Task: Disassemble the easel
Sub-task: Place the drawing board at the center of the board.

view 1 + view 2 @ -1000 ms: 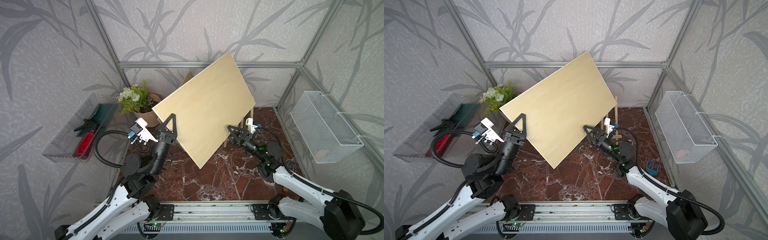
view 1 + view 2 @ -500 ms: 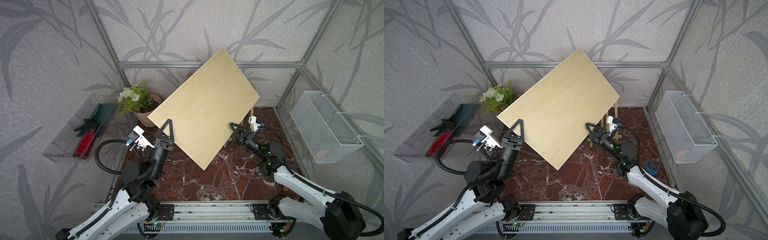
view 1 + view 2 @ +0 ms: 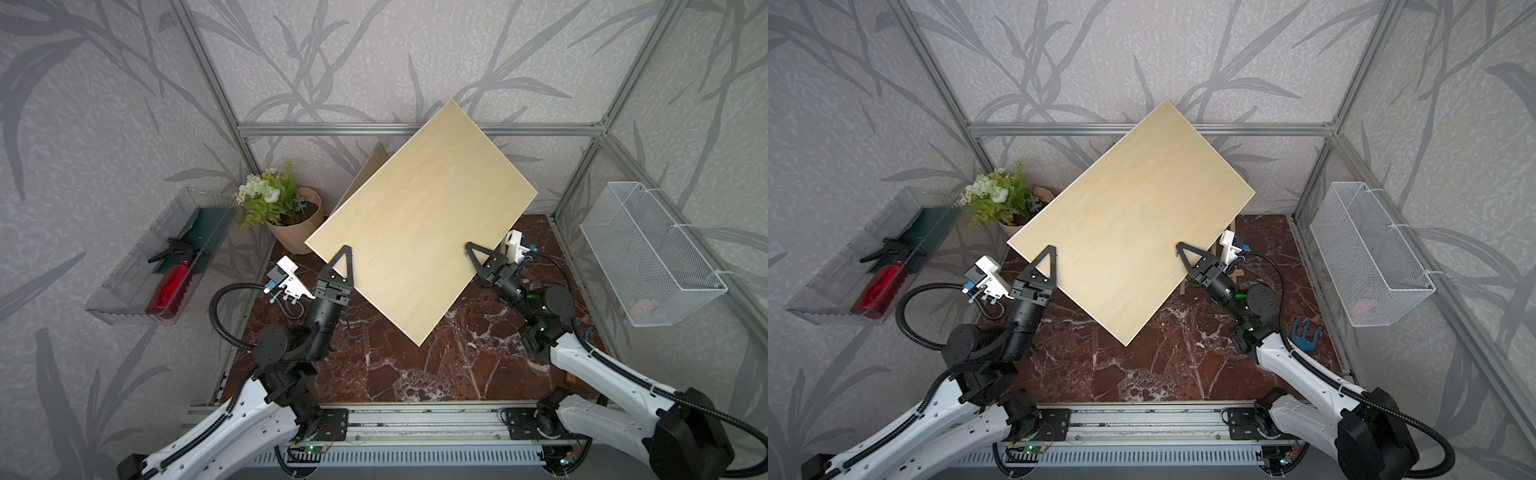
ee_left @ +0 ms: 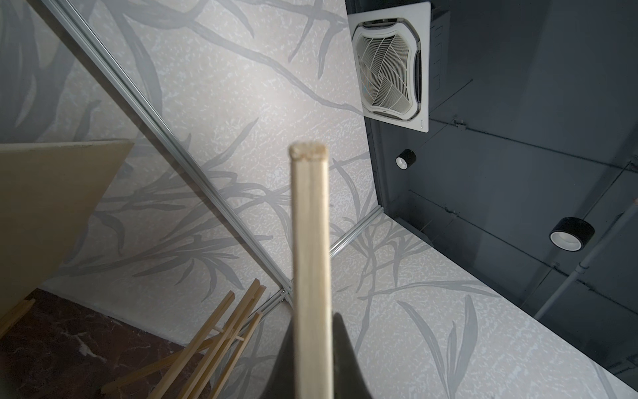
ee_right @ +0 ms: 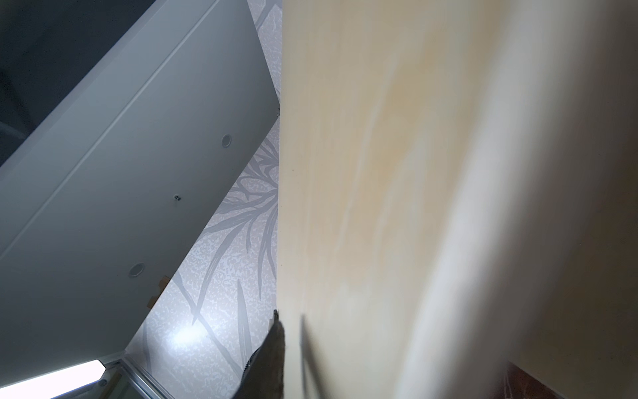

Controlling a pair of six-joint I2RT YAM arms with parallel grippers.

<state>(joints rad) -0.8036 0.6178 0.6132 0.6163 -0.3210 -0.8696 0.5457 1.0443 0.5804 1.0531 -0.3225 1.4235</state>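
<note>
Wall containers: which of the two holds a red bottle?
The clear plastic bin on the robot's left side holds the red bottle. The white wire basket on the right side is mesh and shows no bottle.

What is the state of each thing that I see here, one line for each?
board: lifted, tilted, in the air
left gripper: shut on the board's edge
right gripper: at another edge, grip unclear
easel frame: on the table, in one piece
potted plant: upright
spray bottle: lying in the clear tray
</note>
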